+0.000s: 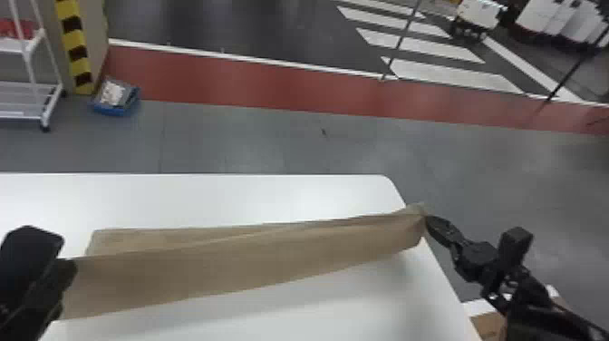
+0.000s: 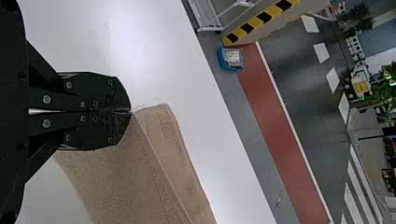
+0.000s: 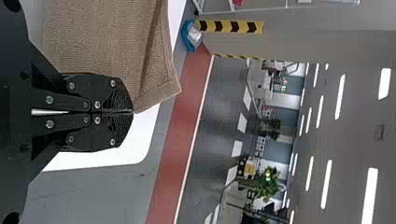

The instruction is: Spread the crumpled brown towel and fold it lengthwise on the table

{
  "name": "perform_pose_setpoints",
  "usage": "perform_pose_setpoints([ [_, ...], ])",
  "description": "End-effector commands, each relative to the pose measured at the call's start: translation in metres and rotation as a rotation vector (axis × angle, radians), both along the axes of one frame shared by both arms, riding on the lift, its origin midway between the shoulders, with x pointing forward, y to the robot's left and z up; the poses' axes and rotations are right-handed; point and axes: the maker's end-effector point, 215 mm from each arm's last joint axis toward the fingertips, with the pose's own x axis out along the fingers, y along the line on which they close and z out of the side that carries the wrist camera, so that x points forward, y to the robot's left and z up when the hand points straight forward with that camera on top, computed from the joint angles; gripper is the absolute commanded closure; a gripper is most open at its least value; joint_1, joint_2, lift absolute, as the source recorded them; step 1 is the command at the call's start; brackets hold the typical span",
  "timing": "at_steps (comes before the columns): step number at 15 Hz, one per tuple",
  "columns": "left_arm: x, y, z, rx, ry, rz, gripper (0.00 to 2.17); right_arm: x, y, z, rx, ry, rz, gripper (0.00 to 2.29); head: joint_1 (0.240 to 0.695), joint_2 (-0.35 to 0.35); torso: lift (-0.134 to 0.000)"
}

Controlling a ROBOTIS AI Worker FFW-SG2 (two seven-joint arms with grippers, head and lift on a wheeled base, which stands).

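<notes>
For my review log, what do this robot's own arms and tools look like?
The left tool and right tool look matched: black, with flat-faced fingers, rounded outer ends, ridged texture near the tips and round silver screw heads. The black right arm has a boxy black block near its wrist.

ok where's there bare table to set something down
Bare tabletop lies between the brown towel and the far edge, and on the towel's near side. It's crowded at the towel's two ends, by the left claw and right claw.
</notes>
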Motion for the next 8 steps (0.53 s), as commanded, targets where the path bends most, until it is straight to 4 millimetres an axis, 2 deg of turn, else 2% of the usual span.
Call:
perform_pose_setpoints([
  [1, 0.028, -0.02, -0.006, 0.009, 0.006, -0.039, 1.8, 0.011, -0.002, -0.011, 0.044, 0.025, -0.056, 1.29, 0.695, -0.35, 0.0],
  [3, 0.048, -0.043, -0.012, 0.026, 0.012, -0.077, 1.8, 0.017, 0.001, -0.019, 0.078, 0.031, -0.1, 1.29, 0.695, -0.35, 0.0],
  [5, 0.07, -0.057, -0.012, 0.026, -0.013, -0.098, 1.8, 0.02, 0.002, -0.029, 0.095, 0.033, -0.16, 1.29, 0.695, -0.35, 0.0],
  [8, 0.097, -0.077, 0.009, 0.003, -0.095, -0.136, 1.8, 0.017, 0.002, -0.041, 0.129, 0.012, -0.253, 1.29, 0.695, -0.35, 0.0],
])
